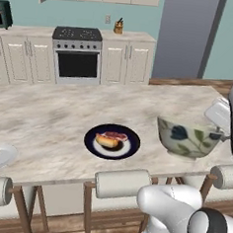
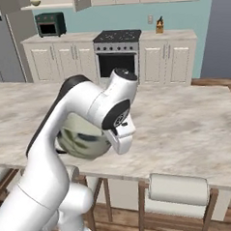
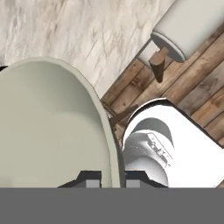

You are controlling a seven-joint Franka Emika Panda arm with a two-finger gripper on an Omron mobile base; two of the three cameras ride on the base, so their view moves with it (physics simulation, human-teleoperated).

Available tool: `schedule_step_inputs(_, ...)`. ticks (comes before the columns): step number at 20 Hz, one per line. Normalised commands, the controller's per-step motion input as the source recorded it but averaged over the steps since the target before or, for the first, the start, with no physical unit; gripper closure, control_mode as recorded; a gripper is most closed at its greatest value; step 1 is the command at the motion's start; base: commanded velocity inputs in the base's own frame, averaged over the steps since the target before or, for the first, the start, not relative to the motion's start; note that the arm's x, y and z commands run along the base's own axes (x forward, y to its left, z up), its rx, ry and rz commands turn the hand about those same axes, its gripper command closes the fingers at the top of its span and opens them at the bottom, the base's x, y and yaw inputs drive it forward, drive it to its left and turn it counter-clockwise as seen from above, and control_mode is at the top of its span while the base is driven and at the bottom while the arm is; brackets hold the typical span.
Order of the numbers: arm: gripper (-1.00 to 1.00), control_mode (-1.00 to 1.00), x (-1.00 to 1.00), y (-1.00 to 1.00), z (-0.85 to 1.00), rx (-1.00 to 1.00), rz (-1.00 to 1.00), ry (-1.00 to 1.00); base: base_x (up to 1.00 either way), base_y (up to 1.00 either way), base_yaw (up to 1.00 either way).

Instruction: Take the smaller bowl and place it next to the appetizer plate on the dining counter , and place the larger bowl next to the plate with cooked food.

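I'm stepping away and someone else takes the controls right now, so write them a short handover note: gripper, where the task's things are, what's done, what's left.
Gripper: shut on the larger bowl's rim, one finger inside and one outside.
Larger bowl: at the near edge of the dining counter, right of the plate with cooked food, with a gap between them. I cannot tell if it rests on the counter or is just above it.
Appetizer plate: far left on the counter's near edge.
Done: larger bowl brought beside the dark plate.
Left: release it; then fetch the smaller bowl and set it next to the appetizer plate.
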Motion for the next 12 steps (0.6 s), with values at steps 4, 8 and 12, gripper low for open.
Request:
schedule_step_inputs(4, 1.0, -1.0, 0.15, -0.01, -0.33, -0.11, -0.15, -0.1, 0.0, 0.0, 0.0)
schedule_step_inputs(8, 1.0, -1.0, 0.35, 0.0, -0.32, -0.22, -0.13, -0.11, 0.0, 0.0, 0.0)
schedule_step_inputs(12, 1.0, -1.0, 0.72, 0.0, -0.23, -0.14, -0.05, -0.03, 0.0, 0.0, 0.0)
